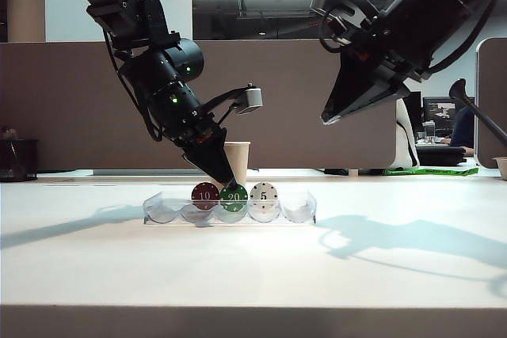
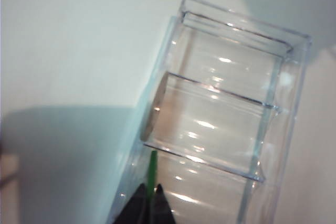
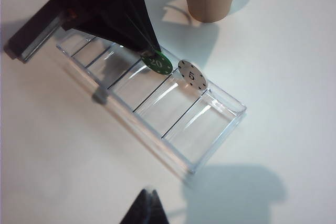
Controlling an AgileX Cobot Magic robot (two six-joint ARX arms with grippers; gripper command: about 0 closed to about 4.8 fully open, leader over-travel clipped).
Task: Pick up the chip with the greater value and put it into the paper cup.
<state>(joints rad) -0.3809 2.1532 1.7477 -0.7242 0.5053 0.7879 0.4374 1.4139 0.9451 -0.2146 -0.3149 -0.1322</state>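
In the exterior view, at the left of the frame's middle, the left gripper (image 1: 228, 183) slants down from the upper left into a clear plastic tray (image 1: 305, 210) on the white table (image 1: 253, 267). Its fingertips are pressed together on the top edge of the green "20" chip (image 1: 234, 197), which stands upright in the tray's middle compartment. Just left of it stands the red "10" chip (image 1: 205, 195), just right the white "5" chip (image 1: 264, 193). Behind the tray, near centre frame, the tan paper cup (image 1: 238, 157) stands upright. At the upper right the right gripper (image 1: 333, 119) hangs well above the table, its fingertips closed together on nothing
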